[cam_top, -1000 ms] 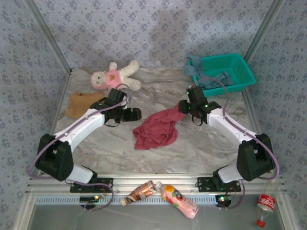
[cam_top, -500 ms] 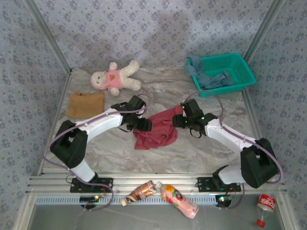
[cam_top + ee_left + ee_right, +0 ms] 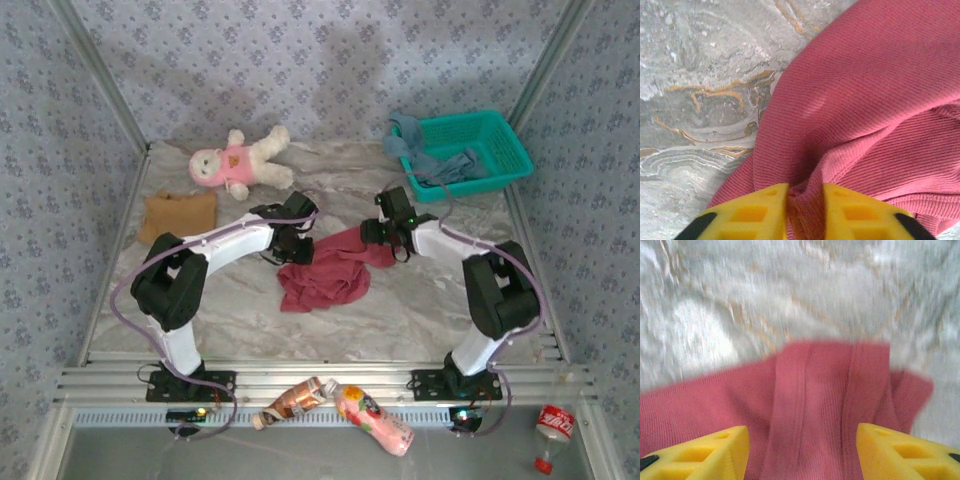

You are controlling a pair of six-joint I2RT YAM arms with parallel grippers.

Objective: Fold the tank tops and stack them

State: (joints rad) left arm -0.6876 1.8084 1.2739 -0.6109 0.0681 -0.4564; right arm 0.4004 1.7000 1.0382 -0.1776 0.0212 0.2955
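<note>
Fabric of the dark red tank top (image 3: 865,100) is bunched between the yellow fingers of the left end effector (image 3: 805,200), which is clamped on a fold at the garment's left edge. The top lies crumpled mid-counter (image 3: 420,300). The right end effector (image 3: 800,432) hangs with its fingers apart over the far right corner of the cloth; the wrist view is blurred, so I cannot tell whether they touch it.

To do this well, the right side should probably close on a single layer at that corner. Both arms can then lift and draw apart until the cloth hangs taut, lay it flat, and only then fold.

The tan-brown top (image 3: 178,217) lies folded to the left, likely the base of the stack. The dusty blue top (image 3: 440,165) drapes over the teal basket (image 3: 465,117), and a plush doll (image 3: 235,160) lies at the far side. None of these crowds the red top, though spreading it toward the near side looks safest.
</note>
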